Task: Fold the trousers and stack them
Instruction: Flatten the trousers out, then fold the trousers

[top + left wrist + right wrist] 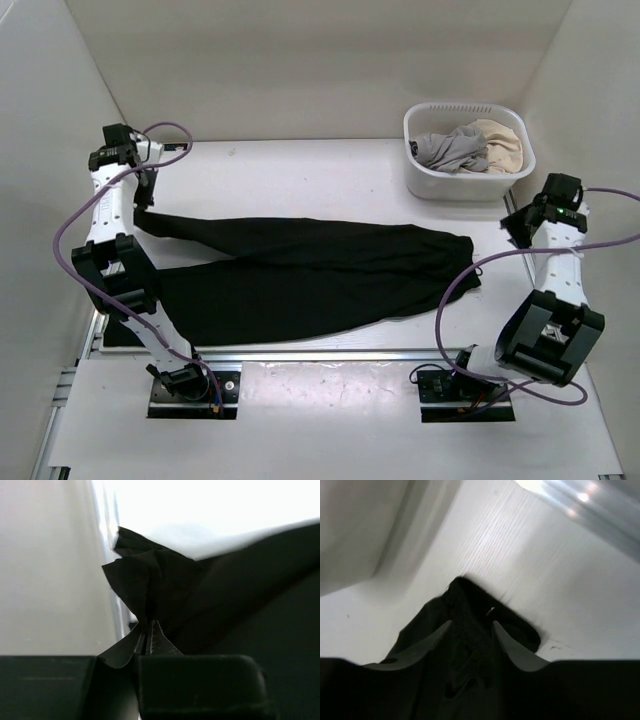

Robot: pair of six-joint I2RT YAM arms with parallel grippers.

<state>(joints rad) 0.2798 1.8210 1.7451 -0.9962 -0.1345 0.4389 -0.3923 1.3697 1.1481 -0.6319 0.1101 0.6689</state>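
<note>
Matte black soft-fabric trousers (310, 275) spread on white table (330, 180), left gripper (148, 632) clamped on bunched fabric edge, right gripper (472, 623) partly parted, holding nothing

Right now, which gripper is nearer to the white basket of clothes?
Right. The right gripper is just beside the white basket, at its near right corner. The left gripper is far across the table, pinching the trousers at the left side.

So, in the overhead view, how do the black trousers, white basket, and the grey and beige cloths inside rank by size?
Largest: black trousers
white basket
then grey cloth and beige cloth, too alike and bunched to rank.
</note>
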